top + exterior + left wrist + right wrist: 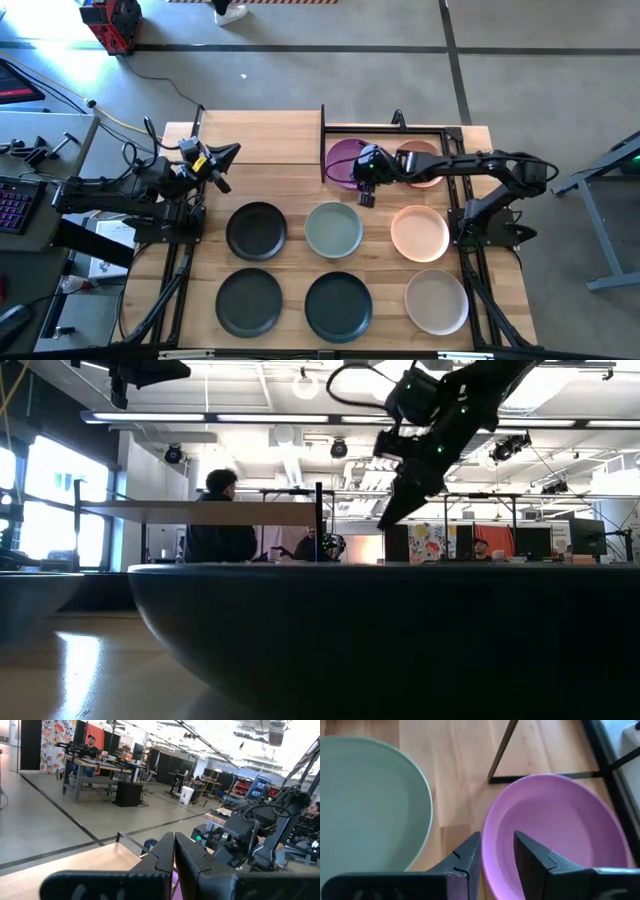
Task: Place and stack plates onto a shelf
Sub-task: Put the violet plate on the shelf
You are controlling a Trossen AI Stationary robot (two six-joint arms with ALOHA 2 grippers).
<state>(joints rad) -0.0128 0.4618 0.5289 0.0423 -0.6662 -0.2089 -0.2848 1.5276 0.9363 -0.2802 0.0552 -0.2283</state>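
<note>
foreground, right wrist view: the two dark fingers [470, 857] of the right gripper [496, 852], slightly parted with a narrow gap between the tips and nothing held. the gap sits over the near rim of the purple plate [555, 830], so the rim lies just under and between the tips; whether a finger touches it cannot be told. this pose suggests the gripper is lined up either to pinch that rim or to let it go.

the purple plate lies flat on the table beside the shelf, the raised wooden board at the back left; it sits beside a peach plate [425, 165] partly hidden by the right arm. the shelf area is where plates are meant to collect, but these two lie outside it, to its right.

the sage green plate [365, 805] lies just beside the purple one, across a strip of bare wood, and heads the middle column of the waiting plates. in the high view six plates form two rows: a black plate [256, 230], the sage green one and a second peach plate [419, 233] behind; two dark grey plates [250, 302] and a beige plate [437, 301] in front. they lie spaced apart, each rim free for a side pinch.

the left gripper [222, 160] waits over the table's back left, well clear of all plates, its fingers pressed together and empty.

judgement: all of the task remains, all eight plates being off the shelf.
</note>
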